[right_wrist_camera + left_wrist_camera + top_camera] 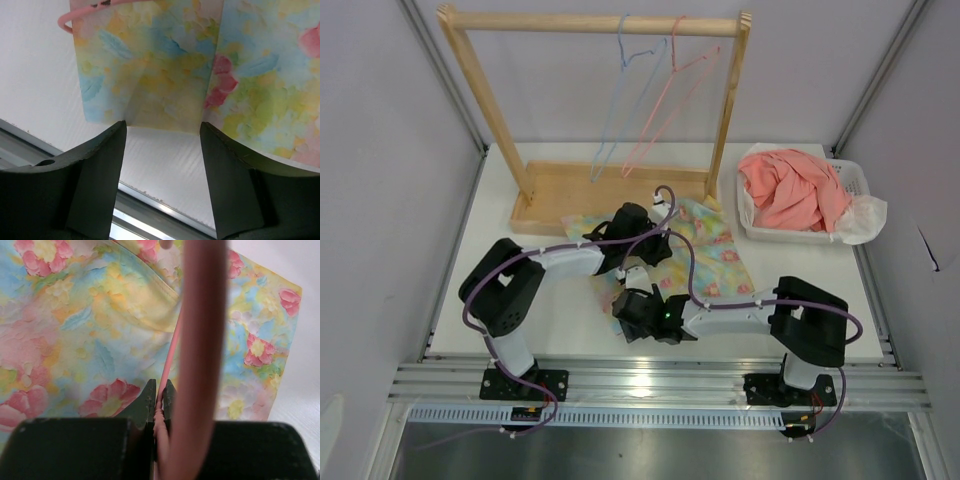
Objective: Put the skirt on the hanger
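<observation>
Mid-threading: left gripper (159,390) pinches hanger (170,355) atop skirt (90,330); right gripper (162,131) spread at skirt's near edge, probably grabs hem next.

The skirt (712,258) lies spread flat on the table (550,320). It is a pastel yellow, blue and green cloth with pink flowers and a soft fold across it. The hanger (169,357), thin pink wire, runs across the skirt, pinched in my left claw (159,390). One rounded corner pokes past the cloth's edge.
</observation>
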`<state>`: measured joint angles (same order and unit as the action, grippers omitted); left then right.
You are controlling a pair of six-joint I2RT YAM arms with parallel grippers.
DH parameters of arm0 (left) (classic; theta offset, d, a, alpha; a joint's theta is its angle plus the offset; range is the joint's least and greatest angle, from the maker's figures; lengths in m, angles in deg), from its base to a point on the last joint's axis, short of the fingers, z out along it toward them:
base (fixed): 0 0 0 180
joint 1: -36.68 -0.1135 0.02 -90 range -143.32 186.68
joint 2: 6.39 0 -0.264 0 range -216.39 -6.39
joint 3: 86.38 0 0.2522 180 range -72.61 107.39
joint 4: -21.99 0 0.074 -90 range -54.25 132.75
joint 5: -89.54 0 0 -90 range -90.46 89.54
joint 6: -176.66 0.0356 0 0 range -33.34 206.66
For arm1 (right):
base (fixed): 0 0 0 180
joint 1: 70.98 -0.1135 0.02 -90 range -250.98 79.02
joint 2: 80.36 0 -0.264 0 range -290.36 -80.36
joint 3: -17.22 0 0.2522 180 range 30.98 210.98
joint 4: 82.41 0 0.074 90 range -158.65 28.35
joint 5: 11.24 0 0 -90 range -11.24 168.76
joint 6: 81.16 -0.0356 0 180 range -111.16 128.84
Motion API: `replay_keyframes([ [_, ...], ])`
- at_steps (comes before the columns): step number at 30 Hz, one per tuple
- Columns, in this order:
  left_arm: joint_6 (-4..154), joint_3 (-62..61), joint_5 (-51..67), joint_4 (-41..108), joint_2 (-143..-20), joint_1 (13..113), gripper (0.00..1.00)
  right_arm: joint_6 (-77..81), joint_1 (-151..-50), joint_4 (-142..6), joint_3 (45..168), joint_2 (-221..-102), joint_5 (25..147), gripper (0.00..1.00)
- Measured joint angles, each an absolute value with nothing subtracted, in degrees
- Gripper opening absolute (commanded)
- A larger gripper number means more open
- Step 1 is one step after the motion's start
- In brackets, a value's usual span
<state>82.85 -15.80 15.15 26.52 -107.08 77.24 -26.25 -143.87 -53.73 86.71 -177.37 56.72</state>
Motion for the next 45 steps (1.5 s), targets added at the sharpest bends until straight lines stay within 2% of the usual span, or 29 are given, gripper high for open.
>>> replay_keyframes([
  [4, 83.46, -15.56, 15.74, 27.15, -107.08, 76.6, 0.0, -27.39, -144.94, -53.44, 88.7, -180.45, 55.76, 0.7],
  [6, 83.83, -15.47, 16.25, 27.35, -107.08, 76.56, 0.0, -27.72, -145.31, -53.49, 89.79, -181.92, 55.3, 0.64],
  [7, 84.09, -15.47, 16.42, 27.39, -107.08, 76.43, 0.0, -27.85, -145.42, -53.47, 89.94, -182.18, 54.97, 0.59],
  [8, 84.18, -15.47, 16.49, 27.46, -107.08, 76.34, 0.0, -27.85, -145.48, -53.33, 90.12, -182.35, 54.8, 0.49],
  [10, 84.25, -15.38, 16.6, 27.87, -107.08, 76.1, 0.0, -28.0, -145.57, -53.16, 90.75, -183.01, 54.58, 0.45],
  [11, 84.27, -15.29, 16.73, 28.09, -107.08, 75.97, 0.0, -28.04, -145.64, -53.12, 91.01, -183.31, 54.32, 0.33],
  [12, 84.29, -15.16, 16.75, 28.35, -107.08, 75.86, 0.0, -27.98, -145.72, -53.09, 91.12, -183.45, 54.12, 0.28],
  [13, 84.4, -15.05, 16.77, 28.59, -107.08, 75.8, 0.0, -28.07, -145.81, -53.16, 91.14, -183.53, 54.08, 0.25],
  [14, 84.64, -14.97, 16.79, 28.79, -107.08, 75.8, 0.0, -28.13, -145.96, -53.16, 91.19, -183.58, 53.97, 0.18],
  [17, 85.3, -14.51, 16.82, 29.62, -107.08, 75.75, 0.0, -28.48, -146.55, -53.14, 91.19, -183.58, 53.94, 0.1],
  [25, 87.24, -12.98, 16.82, 32.0, -107.05, 75.6, 0.0, -28.37, -149.72, -50.36, 90.97, -182.0, 54.27, 0.06],
  [30, 88.81, -12.34, 17.49, 33.34, -107.05, 74.88, 0.0, -28.0, -154.4, -49.03, 89.46, -176.8, 54.19, 0.08],
  [34, 89.73, -12.06, 18.67, 33.64, -107.03, 74.75, 0.0, -28.02, -154.86, -48.61, 89.07, -174.62, 54.23, 0.05],
  [37, 90.21, -12.06, 18.83, 33.79, -107.01, 74.73, 0.0, -28.09, -154.77, -47.89, 88.96, -174.62, 54.14, 0.1],
  [39, 90.67, -12.06, 19.13, 34.03, -106.99, 74.73, 0.0, -28.37, -154.93, -47.89, 88.39, -174.57, 54.16, 0.08],
  [42, 91.22, -12.06, 19.29, 34.36, -106.95, 74.68, 0.0, -29.2, -154.86, -46.78, 86.68, -173.92, 53.97, 0.1],
  [45, 91.66, -11.99, 19.31, 34.84, -106.88, 74.55, 0.0, -30.1, -154.4, -45.62, 84.08, -171.86, 53.99, 0.17],
])
